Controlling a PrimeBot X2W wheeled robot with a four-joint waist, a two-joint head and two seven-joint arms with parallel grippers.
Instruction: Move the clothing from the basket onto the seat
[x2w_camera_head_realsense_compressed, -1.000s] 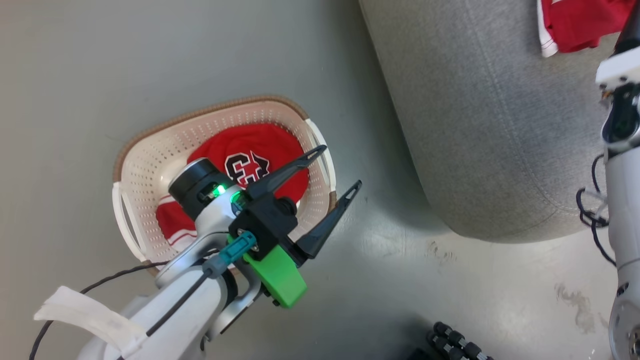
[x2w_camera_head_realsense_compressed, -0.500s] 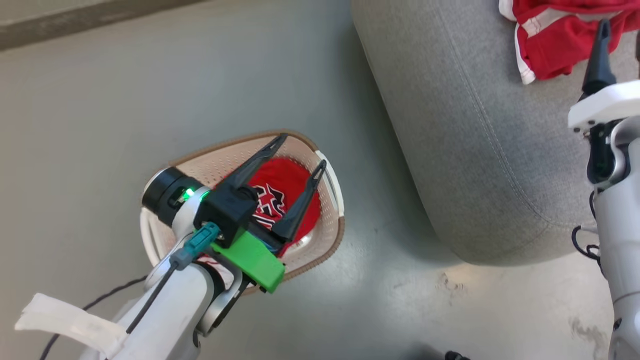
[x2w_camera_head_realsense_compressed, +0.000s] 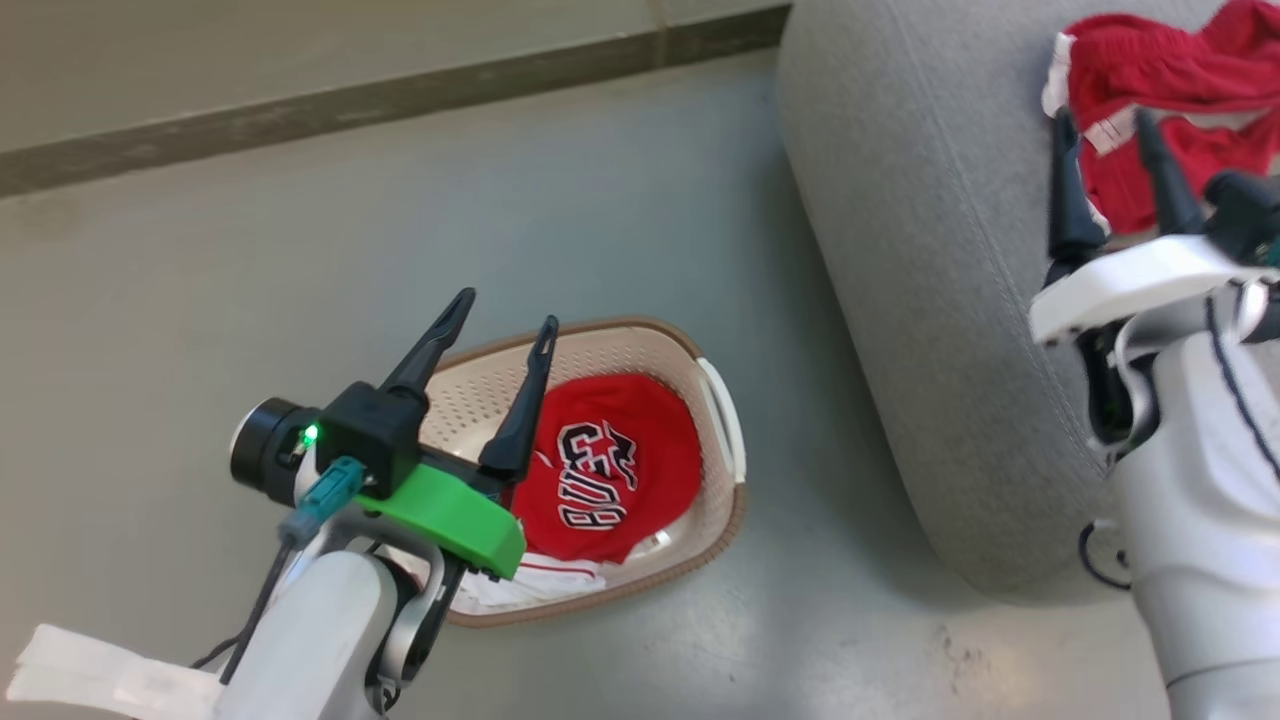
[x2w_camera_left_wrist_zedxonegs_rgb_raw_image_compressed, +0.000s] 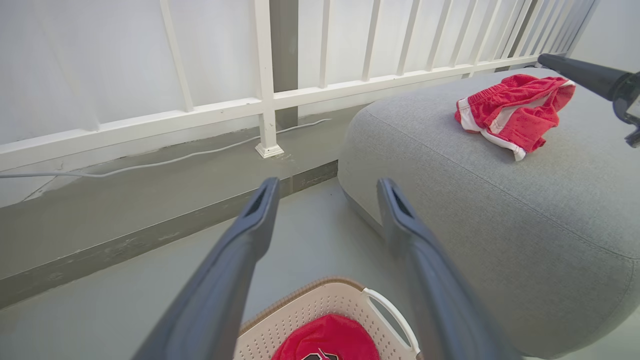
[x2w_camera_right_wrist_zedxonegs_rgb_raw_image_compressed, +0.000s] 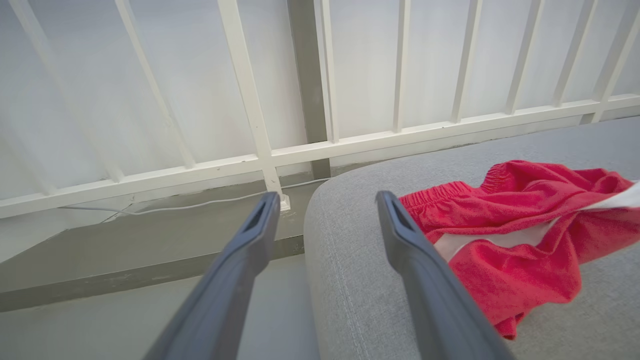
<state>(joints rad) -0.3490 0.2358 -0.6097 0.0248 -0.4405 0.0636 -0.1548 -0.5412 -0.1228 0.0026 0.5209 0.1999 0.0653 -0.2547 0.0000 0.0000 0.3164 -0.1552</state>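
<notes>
Head view: the left gripper (x2w_camera_head_realsense_compressed: 506, 310) is hovering wide open, the lettered jersey (x2w_camera_head_realsense_compressed: 610, 470) lying in the basket (x2w_camera_head_realsense_compressed: 640, 332) just right of its fingers. Left wrist view: the jersey is lying beneath both fingers. Right wrist view: the right gripper (x2w_camera_right_wrist_zedxonegs_rgb_raw_image_compressed: 326, 197) is gaping empty beside red shorts (x2w_camera_right_wrist_zedxonegs_rgb_raw_image_compressed: 510, 235) resting on the seat (x2w_camera_right_wrist_zedxonegs_rgb_raw_image_compressed: 350, 280).

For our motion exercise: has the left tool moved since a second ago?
Yes: the left tool shifted leftward across the basket, from right handle toward left rim.

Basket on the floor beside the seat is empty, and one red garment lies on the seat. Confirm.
The basket is not empty; the head view shows a lettered red garment in it. It does stand on the floor beside the seat, where the other red garment lies.
</notes>
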